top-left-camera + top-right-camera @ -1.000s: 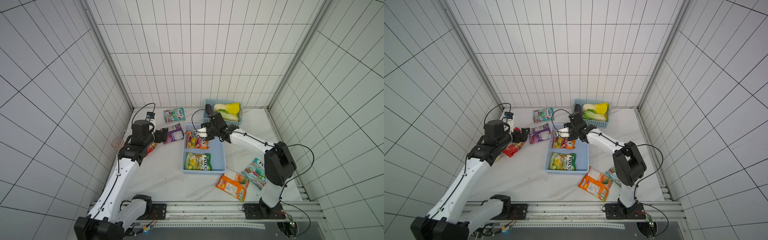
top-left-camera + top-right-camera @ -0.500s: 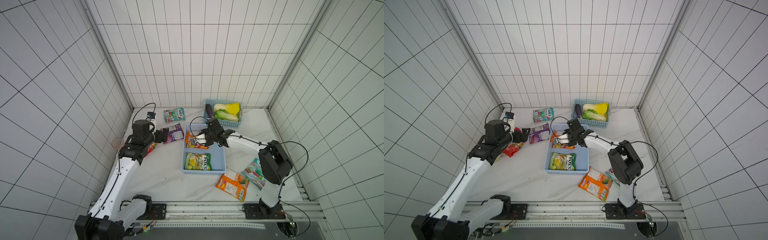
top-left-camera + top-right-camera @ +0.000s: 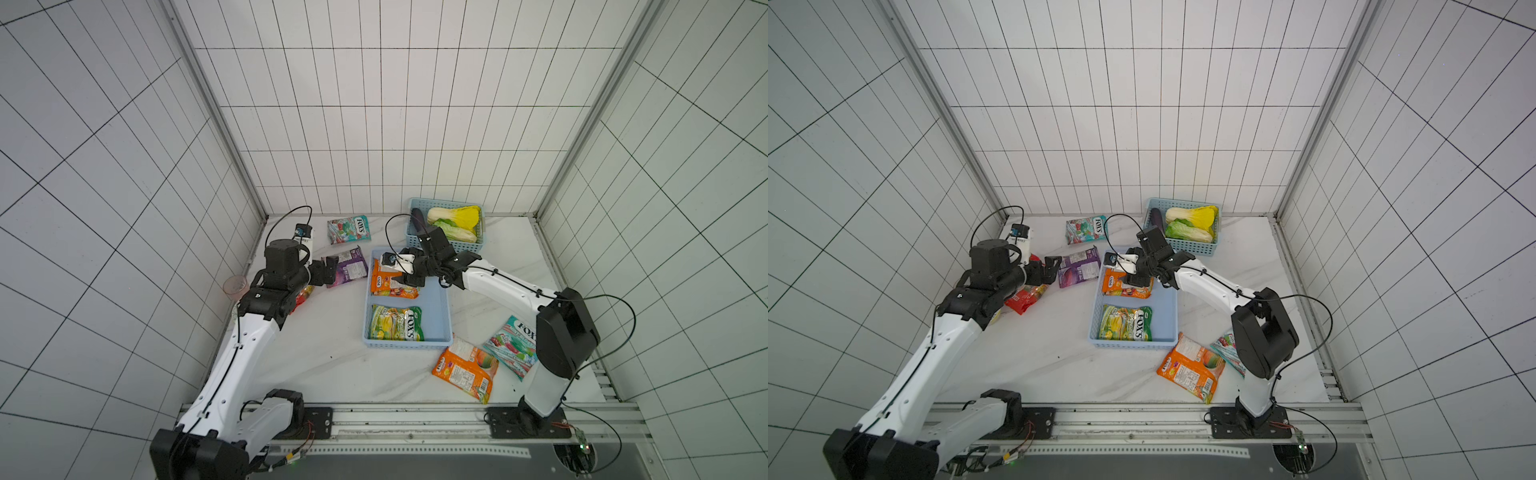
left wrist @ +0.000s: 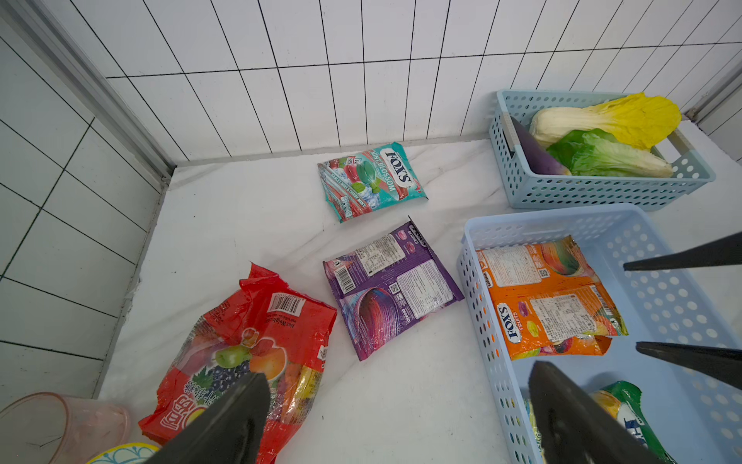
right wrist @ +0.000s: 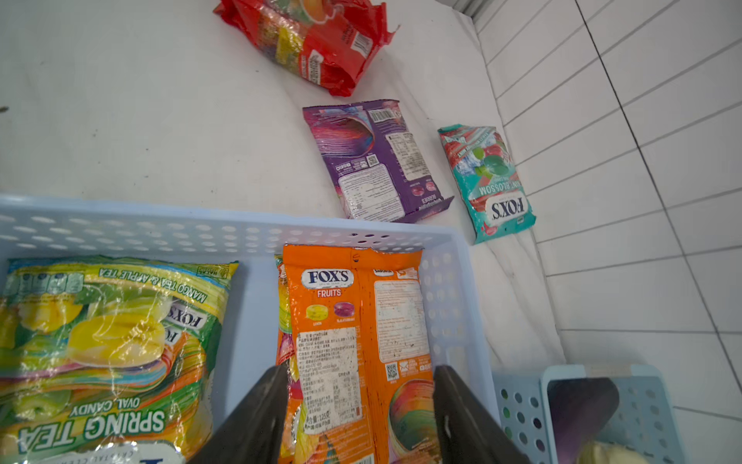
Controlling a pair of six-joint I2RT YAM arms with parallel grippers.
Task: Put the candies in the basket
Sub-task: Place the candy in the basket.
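The shallow light-blue basket (image 3: 440, 316) (image 3: 1167, 316) (image 5: 241, 233) holds a green-yellow candy bag (image 3: 397, 324) (image 5: 108, 333) and an orange one (image 3: 388, 286) (image 4: 546, 297) (image 5: 353, 321). My right gripper (image 3: 405, 276) (image 5: 361, 369) hangs open over the orange bag, a finger off each side. My left gripper (image 3: 330, 270) (image 4: 397, 371) is open and empty above the table, between the red bag (image 3: 305, 293) (image 4: 257, 337) and the purple bag (image 3: 351, 268) (image 4: 391, 289). A teal bag (image 3: 348, 228) lies further back. Another orange bag (image 3: 465, 368) and teal bag (image 3: 513, 345) lie front right.
A smaller teal-blue basket (image 3: 444, 247) (image 4: 582, 193) with cabbages and an aubergine stands just behind the right arm. A pink cup (image 3: 236, 286) (image 4: 60, 426) sits by the left wall. Tiled walls close in three sides.
My right gripper is still over the basket's far end and its jaws have spread off the orange bag, which now lies flat. The left arm has barely moved.
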